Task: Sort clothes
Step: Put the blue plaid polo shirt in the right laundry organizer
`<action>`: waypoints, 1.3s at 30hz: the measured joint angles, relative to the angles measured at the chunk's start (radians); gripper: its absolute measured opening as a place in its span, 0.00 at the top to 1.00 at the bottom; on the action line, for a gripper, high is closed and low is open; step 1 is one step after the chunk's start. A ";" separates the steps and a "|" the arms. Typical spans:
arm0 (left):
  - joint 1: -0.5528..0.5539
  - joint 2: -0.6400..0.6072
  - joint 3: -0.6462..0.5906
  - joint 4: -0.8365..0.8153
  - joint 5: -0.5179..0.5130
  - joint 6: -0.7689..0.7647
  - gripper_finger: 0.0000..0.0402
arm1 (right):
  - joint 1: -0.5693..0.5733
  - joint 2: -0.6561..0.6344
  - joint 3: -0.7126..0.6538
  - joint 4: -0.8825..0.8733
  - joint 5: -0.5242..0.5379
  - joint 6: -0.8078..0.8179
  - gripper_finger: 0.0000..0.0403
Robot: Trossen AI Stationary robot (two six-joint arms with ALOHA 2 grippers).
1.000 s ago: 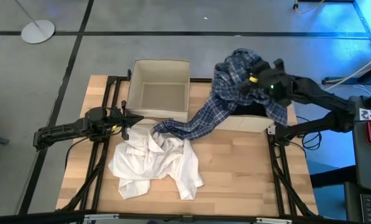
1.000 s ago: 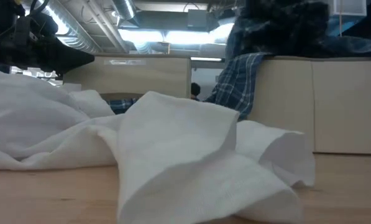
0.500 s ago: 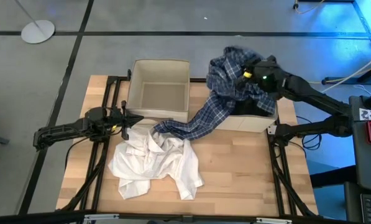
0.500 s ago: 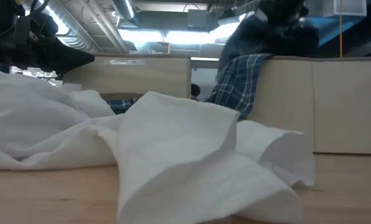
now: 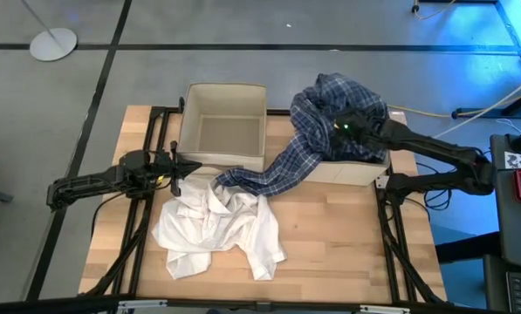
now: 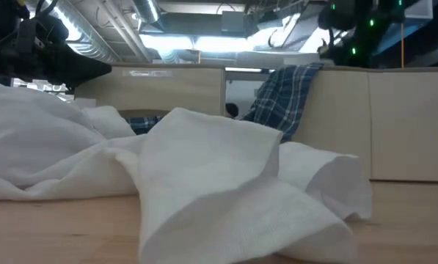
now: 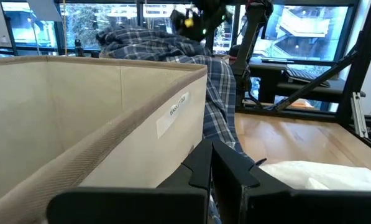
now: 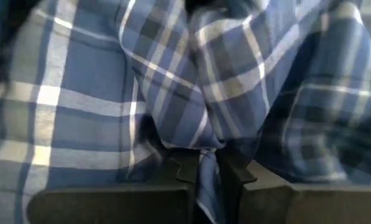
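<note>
The blue-and-white plaid shirt point(image 5: 325, 98) lies bunched on top of the right beige box point(image 5: 347, 174). One long part trails over the box's front wall point(image 6: 281, 99) onto the table, toward the white shirts point(image 5: 216, 222). My right gripper point(image 5: 340, 129) is over that box, shut on the plaid shirt point(image 8: 173, 81). My left gripper point(image 5: 176, 171) waits shut and empty at the table's left, beside the white shirts and the left beige box point(image 5: 223, 87). Something dark shows inside the right box point(image 5: 358, 153); I cannot tell what it is. My right gripper pinches a bunched fold of the plaid shirt point(image 8: 201, 149) between its two fingers point(image 8: 184, 167). How many layers it has cannot be told. The cloth fills the wrist view. The bunch rests on the right box, and the trailing part lies slack on the table.
The left beige box point(image 7: 79, 124) stands open at the far side, left of the right box. The white shirts point(image 6: 204, 176) lie crumpled across the table's middle and near left. Bare wood shows at the near right point(image 5: 347, 235). Black frame rails run along both table sides.
My right gripper has gone down and toward the table's left, over the right box, still shut on the plaid shirt. The bunched part of the shirt has come down with it and settled on the box. The trailing part has stayed on the table.
</note>
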 joint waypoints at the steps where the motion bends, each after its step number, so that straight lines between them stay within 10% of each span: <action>1: 0.000 0.000 0.000 0.000 0.000 0.000 0.99 | -0.007 0.000 -0.030 0.022 -0.022 0.011 0.94; 24: 0.000 0.000 0.000 0.000 0.000 -0.027 0.99 | -0.073 -0.001 -0.272 0.170 -0.226 0.195 0.77; 39: 0.000 0.000 0.000 0.000 0.000 -0.043 0.99 | -0.071 -0.016 0.227 -0.235 -0.293 0.164 0.53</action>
